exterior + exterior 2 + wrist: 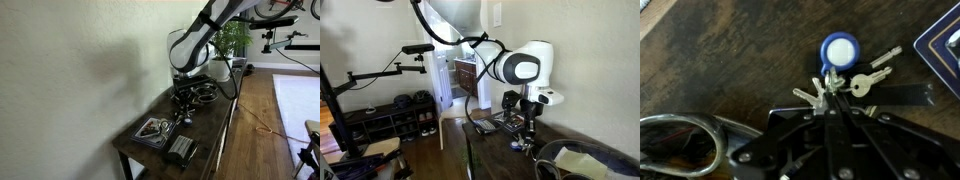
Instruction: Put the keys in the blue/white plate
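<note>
End effector: fingers pressed together, end effector [828, 103] pinching the keys [855, 83] at the ring where the bunch gathers.
Keys: lying on the dark wooden worktop [720, 60], directly under and just ahead of the fingertips; not yet lifted, by my reading.
Key fob: round blue-and-white tag [838, 50] just beyond the fingertips, on the same ring.
Long axis: the bunch fans out sideways; its longest key points to the end effector's right in the wrist view.
Blue/white plate: one corner [943, 45] shows ahead and to the right of the end effector, near the key tips but not touching them.
Coming move: likely a lift, then a short carry toward that corner.
Plate contents: some items seen in it in an exterior view [152, 131].
Dark bowl with pale-yellow paper in it: close by; other contents unclear.
</note>
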{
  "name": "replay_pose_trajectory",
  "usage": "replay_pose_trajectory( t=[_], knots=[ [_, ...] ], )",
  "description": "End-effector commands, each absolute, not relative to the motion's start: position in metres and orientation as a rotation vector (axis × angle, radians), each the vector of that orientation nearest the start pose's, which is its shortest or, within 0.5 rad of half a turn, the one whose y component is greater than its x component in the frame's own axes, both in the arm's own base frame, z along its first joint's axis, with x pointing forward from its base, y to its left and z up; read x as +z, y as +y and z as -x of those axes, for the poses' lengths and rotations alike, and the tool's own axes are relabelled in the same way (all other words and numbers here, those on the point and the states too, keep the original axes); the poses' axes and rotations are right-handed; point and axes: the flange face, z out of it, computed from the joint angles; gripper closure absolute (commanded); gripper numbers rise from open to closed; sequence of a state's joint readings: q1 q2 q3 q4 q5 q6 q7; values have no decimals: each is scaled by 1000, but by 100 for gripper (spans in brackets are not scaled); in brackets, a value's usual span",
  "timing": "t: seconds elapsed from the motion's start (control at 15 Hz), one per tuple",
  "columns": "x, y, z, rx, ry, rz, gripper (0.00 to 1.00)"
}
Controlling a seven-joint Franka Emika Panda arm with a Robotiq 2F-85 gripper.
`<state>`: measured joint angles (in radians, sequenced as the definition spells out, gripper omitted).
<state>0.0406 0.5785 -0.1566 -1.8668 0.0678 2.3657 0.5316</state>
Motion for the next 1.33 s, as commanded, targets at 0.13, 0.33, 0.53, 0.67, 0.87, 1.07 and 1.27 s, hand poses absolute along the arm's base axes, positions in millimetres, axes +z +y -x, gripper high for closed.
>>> replay_pose_trajectory(
  t=[0.13, 0.33, 0.53, 0.67, 0.87, 1.07, 1.27],
  knots=[
    [228, -57, -616, 68, 1026, 3020, 97],
    [243, -50, -619, 22, 999, 3034, 97],
    [258, -43, -620, -25, 970, 3048, 97],
    [268, -38, -621, -48, 946, 3057, 97],
    [281, -27, -625, -80, 903, 3076, 98],
    [296, -12, -628, -128, 840, 3107, 97],
    [313, 1, -631, -188, 777, 3140, 98]
  ],
)
